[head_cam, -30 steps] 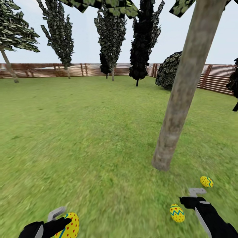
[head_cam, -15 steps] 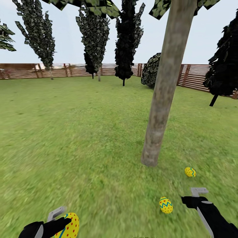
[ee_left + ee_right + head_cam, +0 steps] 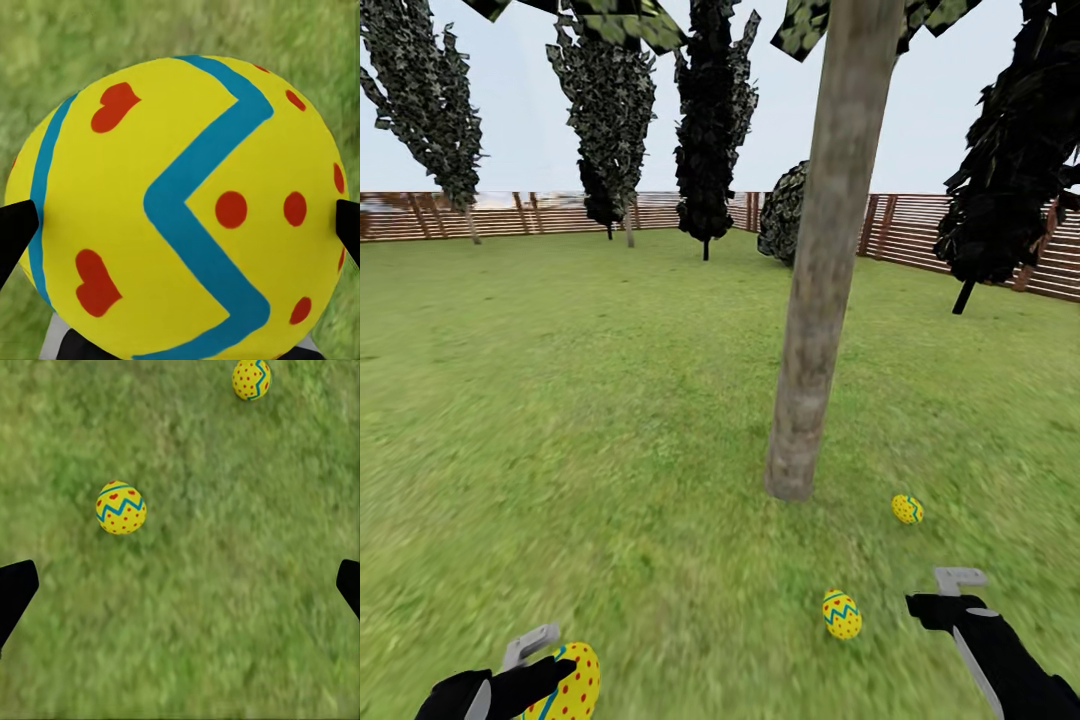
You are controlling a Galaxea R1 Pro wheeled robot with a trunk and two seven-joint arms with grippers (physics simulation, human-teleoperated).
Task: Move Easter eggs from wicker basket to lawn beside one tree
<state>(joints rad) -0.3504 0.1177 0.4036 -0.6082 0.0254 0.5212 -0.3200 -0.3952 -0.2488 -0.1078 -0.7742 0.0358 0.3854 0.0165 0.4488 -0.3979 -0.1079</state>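
From the head camera, you had two eggs already down on the lawn (image 3: 610, 420): one (image 3: 907, 509) lay near the foot of the tree (image 3: 810, 300), and the other (image 3: 841, 614) lay a little further out, just beside your right claw (image 3: 945, 590). The third egg (image 3: 568, 683) was gripped in your left claw (image 3: 535, 665), well apart from the trunk. The risk I judged here was a release from where that arm hung: the egg is smooth and rounded, so it could roll on the grass and end up too far from the trunk to count. The trunk was thick, bare and mottled grey-brown, leaning slightly; a slatted brown fence (image 3: 920, 230) closed the yard behind it.

In the left wrist camera, the held egg (image 3: 180, 206) was glossy yellow with a blue zigzag and red dots and hearts, and the dark fingertips (image 3: 15, 229) pressed only its two sides. That thin pinch on a hard curved shell could slip if you swung fast.

In the right wrist camera, the black fingertips (image 3: 15, 589) stood wide apart with nothing between them, above blurry mottled grass with the two set-down eggs (image 3: 121, 508) (image 3: 251, 379) lying apart from each other.
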